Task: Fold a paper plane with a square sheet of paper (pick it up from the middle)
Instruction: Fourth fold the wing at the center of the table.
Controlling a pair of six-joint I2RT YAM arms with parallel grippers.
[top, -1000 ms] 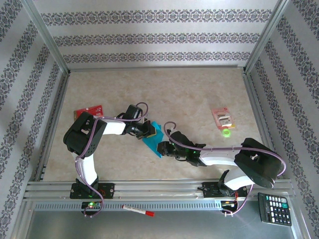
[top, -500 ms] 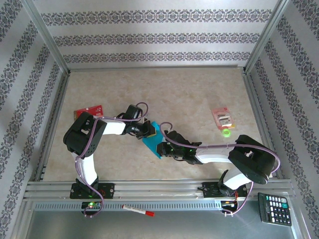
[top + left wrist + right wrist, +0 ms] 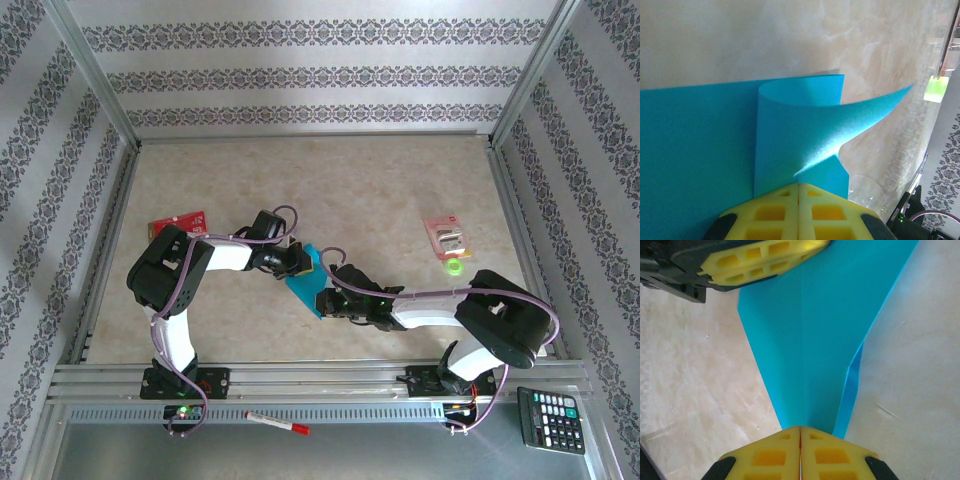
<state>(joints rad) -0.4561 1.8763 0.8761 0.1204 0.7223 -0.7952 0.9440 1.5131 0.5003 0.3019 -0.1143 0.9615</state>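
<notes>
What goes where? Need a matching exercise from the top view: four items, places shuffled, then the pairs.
1 square sheet of paper
2 calculator
3 green ring
4 red pen

A near right corner
B table centre, partly folded
C near edge, left of centre
D table, right side

Pairs: 1-B, 2-A, 3-D, 4-C

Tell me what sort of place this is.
Likely a robot lab booth, not a home: left arm and right arm bolted to a metal rail, wallpapered panels in an aluminium frame, a calculator lying by.
</notes>
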